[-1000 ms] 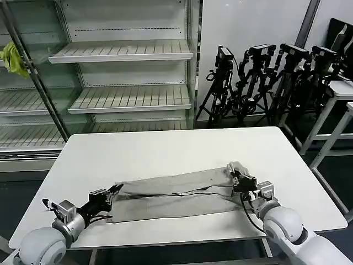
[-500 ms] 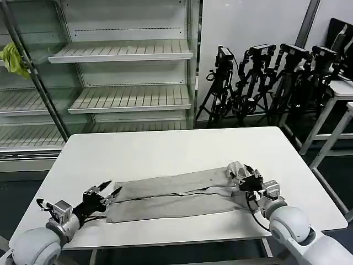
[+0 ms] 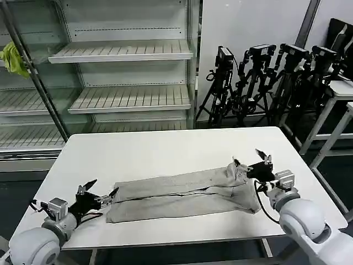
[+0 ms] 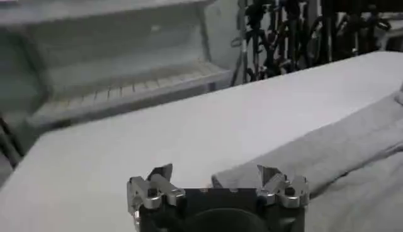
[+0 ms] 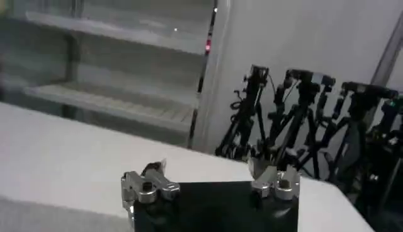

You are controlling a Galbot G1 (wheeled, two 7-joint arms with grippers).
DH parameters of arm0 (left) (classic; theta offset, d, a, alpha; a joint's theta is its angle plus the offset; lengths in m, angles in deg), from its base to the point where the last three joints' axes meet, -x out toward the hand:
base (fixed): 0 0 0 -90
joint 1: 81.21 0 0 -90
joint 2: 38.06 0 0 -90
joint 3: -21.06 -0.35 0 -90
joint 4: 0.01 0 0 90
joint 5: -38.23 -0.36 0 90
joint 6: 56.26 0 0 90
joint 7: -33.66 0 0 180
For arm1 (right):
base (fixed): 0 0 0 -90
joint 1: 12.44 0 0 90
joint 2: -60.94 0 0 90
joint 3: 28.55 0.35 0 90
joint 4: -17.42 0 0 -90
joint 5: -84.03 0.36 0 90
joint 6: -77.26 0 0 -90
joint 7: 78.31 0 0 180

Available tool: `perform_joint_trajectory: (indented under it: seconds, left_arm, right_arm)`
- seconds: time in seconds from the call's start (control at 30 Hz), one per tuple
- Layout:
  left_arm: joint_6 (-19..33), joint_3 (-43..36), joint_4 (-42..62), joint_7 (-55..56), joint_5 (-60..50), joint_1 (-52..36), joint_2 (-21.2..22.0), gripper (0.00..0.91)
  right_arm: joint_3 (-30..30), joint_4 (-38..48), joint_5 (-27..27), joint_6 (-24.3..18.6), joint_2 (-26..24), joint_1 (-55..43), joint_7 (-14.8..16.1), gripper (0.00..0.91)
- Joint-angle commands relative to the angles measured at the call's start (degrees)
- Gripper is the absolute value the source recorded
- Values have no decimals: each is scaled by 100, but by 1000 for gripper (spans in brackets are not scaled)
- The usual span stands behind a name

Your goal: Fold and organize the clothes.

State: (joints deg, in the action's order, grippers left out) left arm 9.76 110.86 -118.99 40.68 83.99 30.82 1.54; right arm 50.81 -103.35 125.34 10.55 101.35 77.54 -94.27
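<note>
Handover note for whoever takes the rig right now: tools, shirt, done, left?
Left tool: open, empty, just off the shirt's left end, low over the table.
Right tool: open, empty, at the shirt's right end, slightly raised.
Grey T-shirt: lies as a long narrow band across the table's near half; right end bunched up.
Done: lengthwise fold, both ends released.
Left: probably fold the band end to end, then tidy it away.

The T-shirt point(image 3: 185, 196) lies on the table point(image 3: 165, 149) between both grippers.
</note>
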Motion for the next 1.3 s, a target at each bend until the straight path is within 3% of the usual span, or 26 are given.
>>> perform_joint_trajectory:
  seconds: [0.03, 0.07, 0.1, 0.17, 0.27, 0.3, 0.43, 0.5, 0.67, 0.93, 1.03, 1.17, 1.2, 1.3]
  left_arm:
    - [-634, -29, -319, 363, 952, 82, 608, 907]
    - [-646, -39, -337, 367, 970, 76, 627, 584]
    - [-654, -49, -358, 366, 976, 76, 648, 443]
    - [-671, -75, -360, 307, 967, 74, 688, 443]
    - [-677, -104, -277, 263, 945, 43, 732, 524]
    - [-681, -122, -228, 250, 931, 28, 761, 695]
    - [-681, -175, -91, 193, 851, 15, 836, 786]
    - [-677, -213, -14, 143, 785, 17, 883, 877]
    - [-662, -235, 55, 77, 655, 37, 930, 877]
    - [-644, -253, 97, 14, 591, -21, 998, 816]
    - [-644, -229, 105, -12, 603, -72, 1026, 685]
    - [-647, -192, 101, -53, 623, -85, 1047, 605]
    - [-648, -189, 107, -57, 626, -93, 1050, 464]
    - [-648, -188, 126, -73, 632, -100, 1072, 353]
  right_arm:
    - [807, -655, 262, 50, -46, 41, -69, 907]
    - [833, -662, 267, 49, -41, 53, -73, 907]
    - [853, -668, 276, 50, -37, 66, -81, 907]
    - [920, -674, 270, 41, -16, 157, -77, 907]
    - [964, -714, 248, 40, 16, 274, -69, 907]
    - [972, -740, 232, 40, 35, 309, -70, 907]
    - [955, -814, 197, 48, 100, 358, -78, 907]
    - [944, -858, 185, 58, 112, 380, -95, 907]
    - [974, -960, 166, 65, 112, 440, -102, 907]
    - [1132, -1095, 112, 66, 163, 657, -88, 907]
    - [1178, -1097, 70, 57, 185, 723, -78, 907]
    - [1212, -1096, 14, 44, 215, 798, -48, 907]
    - [1210, -1093, -17, 31, 224, 810, -41, 907]
    - [1196, -1100, -42, 35, 242, 822, -38, 907]
